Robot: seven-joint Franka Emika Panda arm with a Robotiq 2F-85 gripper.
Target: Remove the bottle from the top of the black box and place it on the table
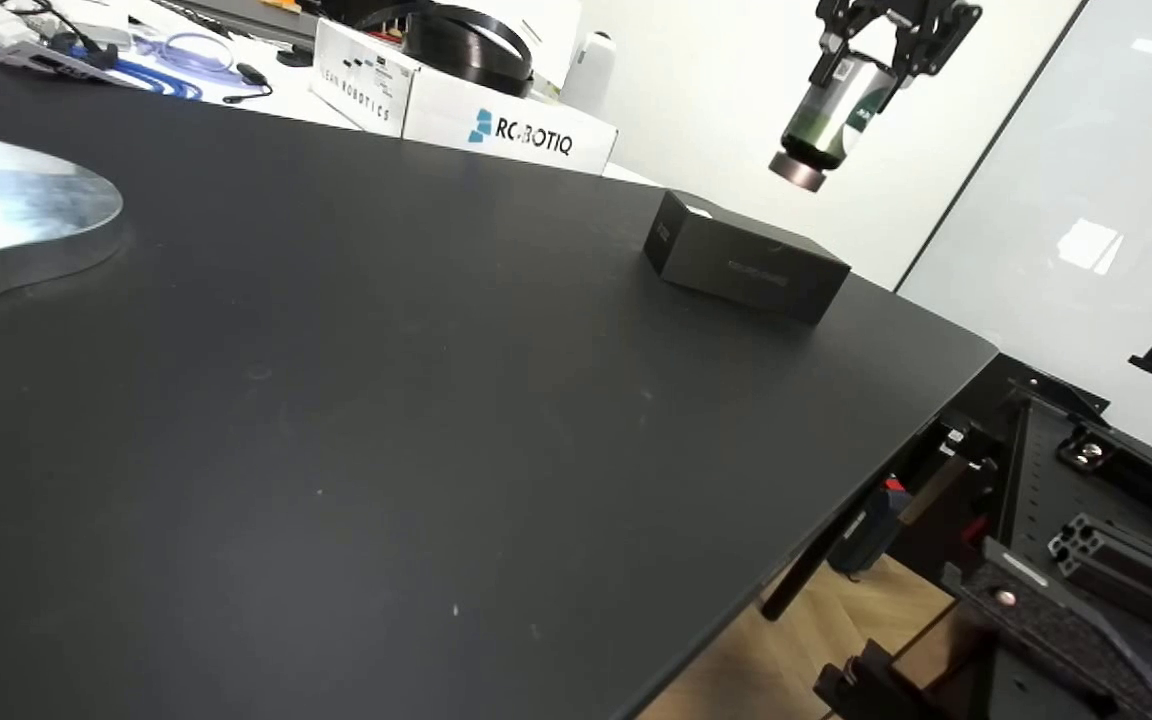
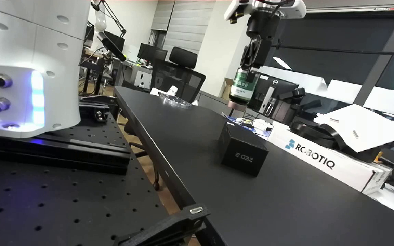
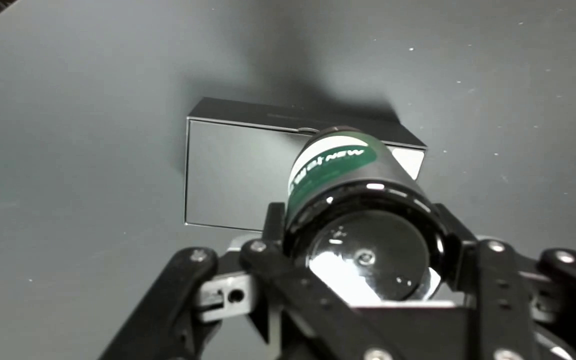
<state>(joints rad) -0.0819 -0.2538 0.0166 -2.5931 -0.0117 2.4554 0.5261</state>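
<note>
The bottle (image 1: 836,112) has a grey-silvery body with a green and white label, a dark glossy end and a reddish-brown band at its lower end. My gripper (image 3: 363,225) is shut around its upper part, one finger on each side. The dark end faces up in the wrist view. The bottle (image 2: 243,85) hangs in the air above the black box (image 2: 245,147), with a gap below it in both exterior views. The black box (image 1: 746,260) lies flat on the black table (image 1: 386,400). In the wrist view the bottle covers part of the box (image 3: 233,170).
A white box with black lettering (image 1: 506,135) stands beyond the table's far edge. A shiny metal piece (image 1: 26,210) lies on the table, away from the black box. The robot base (image 2: 29,68) and a black clamp (image 2: 169,225) are near the table's edge.
</note>
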